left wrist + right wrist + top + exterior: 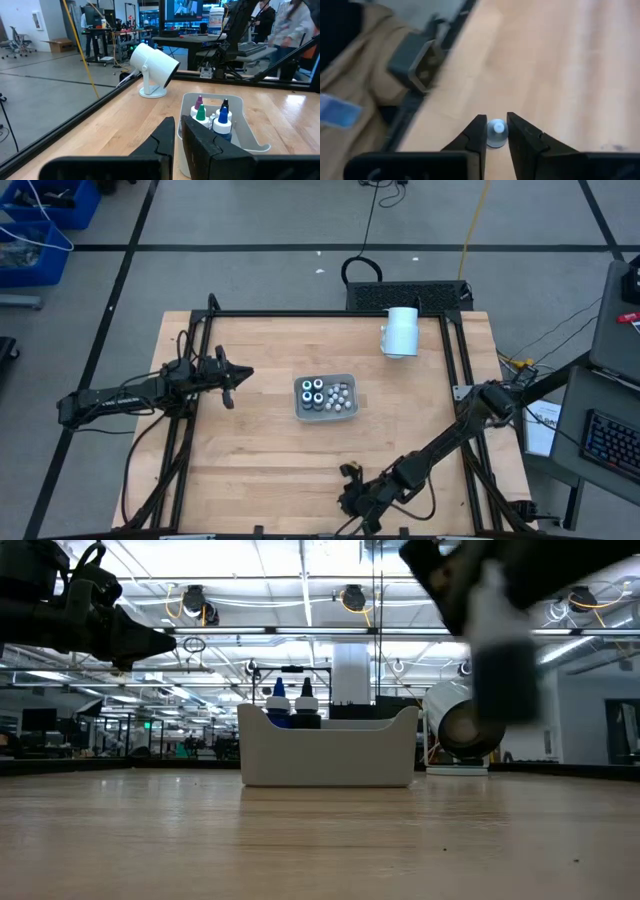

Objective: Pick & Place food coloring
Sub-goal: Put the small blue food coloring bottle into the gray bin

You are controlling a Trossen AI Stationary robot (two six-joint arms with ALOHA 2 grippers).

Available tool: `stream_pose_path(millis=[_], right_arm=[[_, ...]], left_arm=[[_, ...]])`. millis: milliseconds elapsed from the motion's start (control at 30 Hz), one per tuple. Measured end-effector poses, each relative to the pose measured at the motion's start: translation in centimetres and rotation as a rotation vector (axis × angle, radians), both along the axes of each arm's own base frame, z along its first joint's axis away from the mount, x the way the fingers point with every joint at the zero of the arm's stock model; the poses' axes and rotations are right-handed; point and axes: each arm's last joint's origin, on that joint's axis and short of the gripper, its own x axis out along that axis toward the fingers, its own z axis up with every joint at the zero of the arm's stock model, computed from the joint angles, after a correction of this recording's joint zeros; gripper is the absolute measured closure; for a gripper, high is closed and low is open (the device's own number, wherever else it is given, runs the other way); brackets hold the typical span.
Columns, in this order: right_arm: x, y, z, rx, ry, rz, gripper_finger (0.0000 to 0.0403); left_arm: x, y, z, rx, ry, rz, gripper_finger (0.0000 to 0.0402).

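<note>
My right claw point(494, 131) is closed on one small food coloring bottle point(496, 131) at the desk's point(260, 470) near edge. My left claw point(176, 132) hangs shut and empty beside the tray point(300, 410), where four capped bottles point(313, 392) stand among whitish pieces too small to count

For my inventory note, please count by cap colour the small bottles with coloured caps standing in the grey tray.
In the pale grey rectangular plastic tray:
Small bottle with purple pointed cap: 1
Small bottle with green pointed cap: 1
Small bottle with blue pointed cap: 1
Small bottle with black pointed cap: 1
Total: 4
</note>
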Motion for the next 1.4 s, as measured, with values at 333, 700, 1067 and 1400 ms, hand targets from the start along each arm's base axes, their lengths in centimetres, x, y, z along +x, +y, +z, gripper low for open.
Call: stream_pose_path(millis=[333, 700, 1067, 1400], right_arm=[[-2.2, -8.4, 9.3, -0.306, -0.103, -0.236, 0.0356], [-7.3, -20.2, 7.1, -0.258, -0.224, -0.427, 0.0358], [-10.6, -24.8, 4.7, -0.28, -0.317, -0.462, 0.0358], [-10.3, -27.2, 5.1, -0.237, -0.499, -0.313, 0.0358]], left_arm=[[0.0, 0.0, 0.1, 0.003, -0.011, 0.002, 0.036], [0.0, 0.0, 0.1, 0.056, 0.001, 0.002, 0.036], [0.0, 0.0, 0.3, 0.165, 0.012, 0.005, 0.036], [-0.1, 0.0, 1.3, 0.438, -0.027, 0.03, 0.036]])
